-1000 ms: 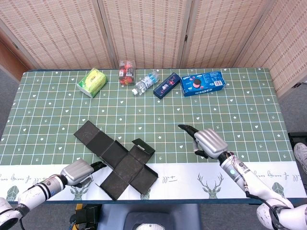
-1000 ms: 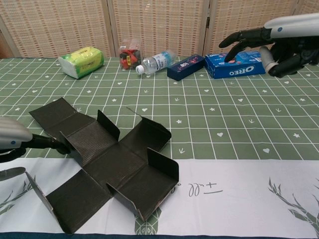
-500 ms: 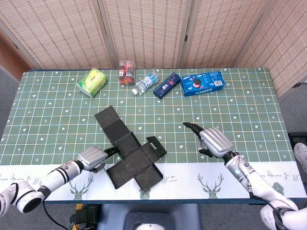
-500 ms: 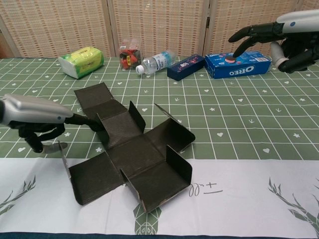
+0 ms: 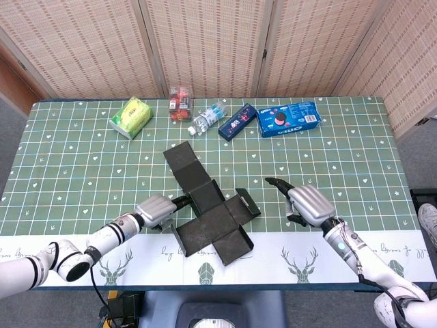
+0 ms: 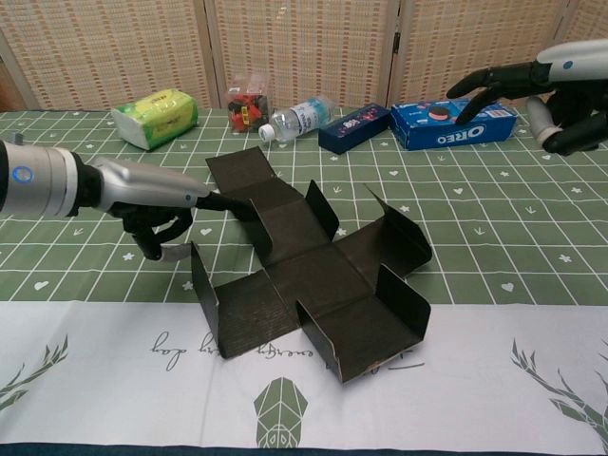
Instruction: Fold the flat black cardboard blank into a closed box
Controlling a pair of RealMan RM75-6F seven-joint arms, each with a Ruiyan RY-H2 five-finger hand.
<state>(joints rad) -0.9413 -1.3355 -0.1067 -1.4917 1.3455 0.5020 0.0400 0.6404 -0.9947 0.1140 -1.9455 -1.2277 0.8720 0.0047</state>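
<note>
Left hand (image 6: 157, 204) pushes against a raised flap of the black cardboard blank (image 5: 213, 213) on the worktop (image 5: 328, 157). Right hand (image 5: 306, 203), fingers spread and holding nothing, hovers well apart.

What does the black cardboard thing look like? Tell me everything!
The black cardboard blank is a flat, cross-shaped sheet of matte black card with creased panels. It lies unfolded on the table near the front edge, partly on the green checked cloth and partly on its white border. Several side flaps stand up, so it looks like a shallow open tray, not a closed box. One long panel points toward the snacks at the back. The left hand touches its left edge with an outstretched finger; the right hand is away from it.
</note>
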